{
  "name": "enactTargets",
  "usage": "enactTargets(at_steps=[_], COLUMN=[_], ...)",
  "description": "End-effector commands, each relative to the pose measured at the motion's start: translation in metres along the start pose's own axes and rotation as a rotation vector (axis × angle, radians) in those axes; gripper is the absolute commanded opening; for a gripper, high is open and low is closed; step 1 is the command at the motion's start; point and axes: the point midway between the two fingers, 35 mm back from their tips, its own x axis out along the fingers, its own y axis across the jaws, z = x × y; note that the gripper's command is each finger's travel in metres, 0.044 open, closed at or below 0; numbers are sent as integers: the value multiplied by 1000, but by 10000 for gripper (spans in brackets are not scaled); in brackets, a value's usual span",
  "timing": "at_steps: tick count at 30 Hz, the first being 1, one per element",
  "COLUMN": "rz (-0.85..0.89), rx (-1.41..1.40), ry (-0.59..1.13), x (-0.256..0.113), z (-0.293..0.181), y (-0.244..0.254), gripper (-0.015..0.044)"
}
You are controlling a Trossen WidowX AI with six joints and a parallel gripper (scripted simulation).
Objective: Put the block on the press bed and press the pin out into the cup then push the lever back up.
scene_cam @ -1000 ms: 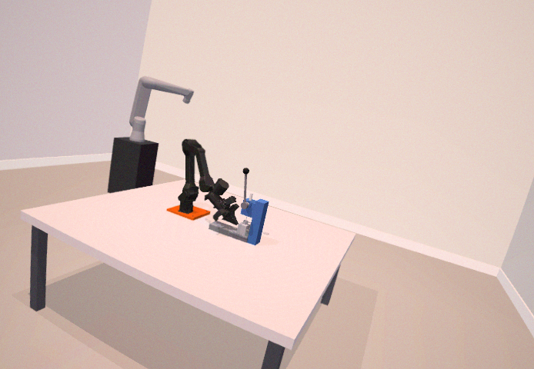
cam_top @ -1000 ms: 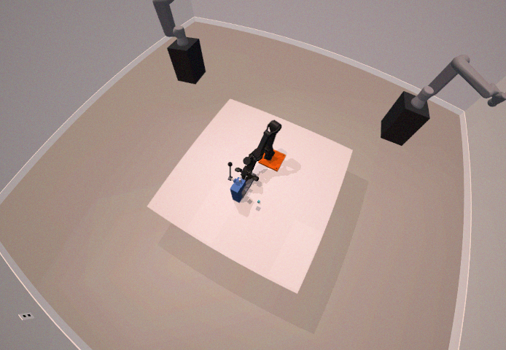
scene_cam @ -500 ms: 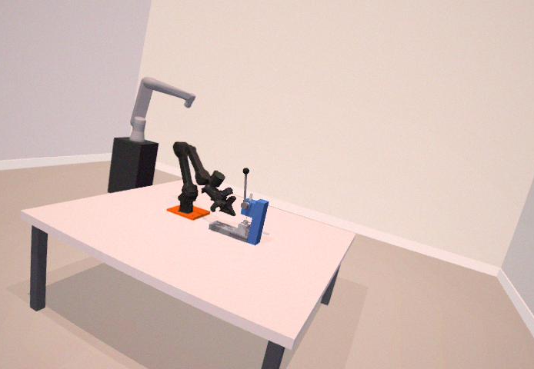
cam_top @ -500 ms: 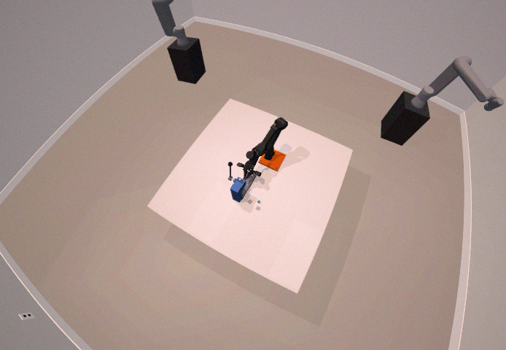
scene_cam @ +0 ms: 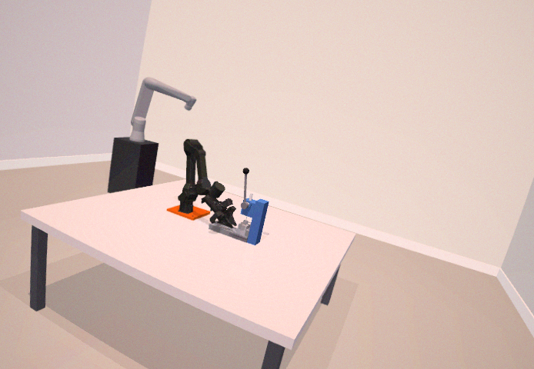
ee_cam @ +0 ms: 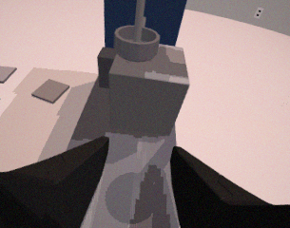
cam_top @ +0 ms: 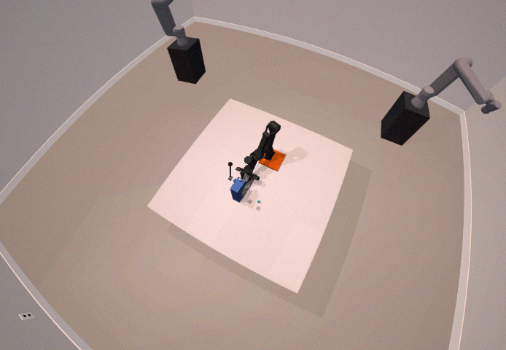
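Nearest you, the dark fingers of the end effector point(cam_top: 244, 180) point(scene_cam: 234, 224) point(ee_cam: 141, 143) stand parted, partway open, with nothing gripped. Between them runs the pale grey press bed point(scene_cam: 220, 231) point(ee_cam: 121, 166), pointing away from you.

Just beyond the fingertips, the grey block point(scene_cam: 245, 225) point(ee_cam: 145, 104) sits upright on the bed, one flat face toward you. Over its far top edge is a round, open-topped collar point(ee_cam: 136, 47), with the thin punch point(ee_cam: 140, 21) dropping into it. The pin is not in sight, so you cannot confirm that it lies under the punch.

The step in hand looks like setting the block's position. If it needs a nudge, keep the fingers level and evenly spaced about its centre line, and advance slowly; touching one side first could twist it. Open wider before straddling it, and back off straight.

Farther on stands the blue press frame point(cam_top: 238, 189) point(scene_cam: 258, 224) point(ee_cam: 118, 14). Its lever point(cam_top: 230, 170) point(scene_cam: 245, 187) is upright, the pull not yet made. Judge alignment before reaching for it, and keep your wrist away from the block.
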Motion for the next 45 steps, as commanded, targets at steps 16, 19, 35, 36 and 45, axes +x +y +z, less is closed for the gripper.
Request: enactTargets(at_steps=[16, 19, 35, 36, 45], rz=[0, 0, 3, 1, 3], rx=[0, 0, -6, 0, -6], ry=[2, 2, -1, 2, 0], x=[0, 0, 0, 0, -2], z=[-1, -1, 0, -1, 2], y=[0, 0, 1, 0, 0], gripper=[300, 300, 300, 300, 300])
